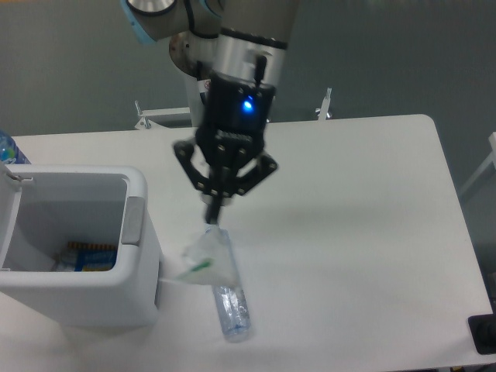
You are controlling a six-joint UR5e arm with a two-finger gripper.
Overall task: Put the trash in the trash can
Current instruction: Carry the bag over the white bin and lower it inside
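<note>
A white table [372,232] with rounded corners fills most of the view. Behind it rises a plain dark grey wall [70,62]. Pale metal brackets [159,116] show at the table's far edge. A small dark object [484,335], perhaps a clamp, sits at the lower right corner.

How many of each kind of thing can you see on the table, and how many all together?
Clear plastic wrapper, held up by the gripper: 1
Crushed clear bottle: 1
White trash can: 1
Blue bottle at the left edge: 1
Total: 4
</note>
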